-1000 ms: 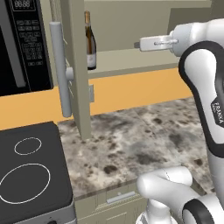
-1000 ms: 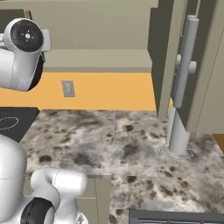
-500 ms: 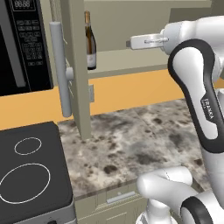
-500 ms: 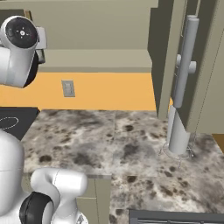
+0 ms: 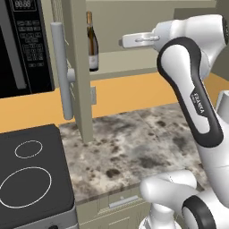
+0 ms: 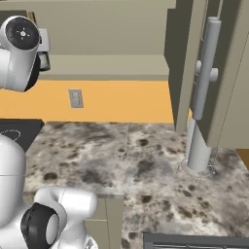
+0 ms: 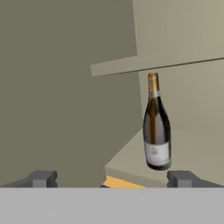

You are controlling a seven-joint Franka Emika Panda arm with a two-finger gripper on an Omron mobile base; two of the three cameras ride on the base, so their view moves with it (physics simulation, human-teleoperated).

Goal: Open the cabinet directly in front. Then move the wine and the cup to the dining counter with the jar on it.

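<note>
The fingers [image 7: 113,178] stand wide apart with nothing between them, level with the lower shelf [image 7: 192,148] of the open cabinet [image 5: 78,67]. The wine [image 7: 156,124] stands upright on that shelf, ahead of the fingers and nearer the right-hand one [image 7: 186,178] than the left; clear air separates bottle and fingers. In the hand view the base of the wine sits just above the right finger, and its tan neck reaches close under the upper shelf [image 7: 153,64]. To the left of the fingers is the plain inner face of the cabinet. In the left base view the wine [image 5: 92,42] stands just inside the cabinet's left door [image 5: 76,89], whose long grey handle [image 5: 61,71] faces outward, and the hand [image 5: 138,41] reaches toward it from the right, well above the stone desk [image 5: 134,143].
</note>
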